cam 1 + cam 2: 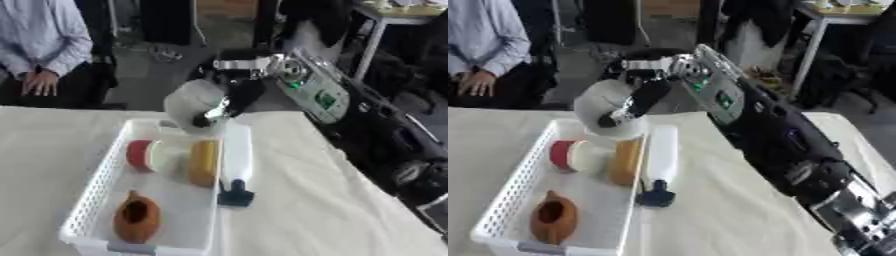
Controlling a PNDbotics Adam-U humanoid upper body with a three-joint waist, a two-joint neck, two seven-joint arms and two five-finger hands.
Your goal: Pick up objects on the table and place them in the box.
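My right hand (234,100) hangs over the far end of the white basket (96,200), fingers curled on a pale round cup-like object (191,104). The object is in the air just above the basket's far rim. Inside the basket lie a brown pot-shaped item (136,217), a red and white cylinder (145,155) and a yellow block (203,162). A white bottle with a dark cap (236,167) lies along the basket's right rim, cap toward me. My left hand shows in no view.
The table carries a white cloth (332,210) with bare room to the right of the basket. My right arm (780,135) stretches across the right side. A person (39,45) sits beyond the far left edge.
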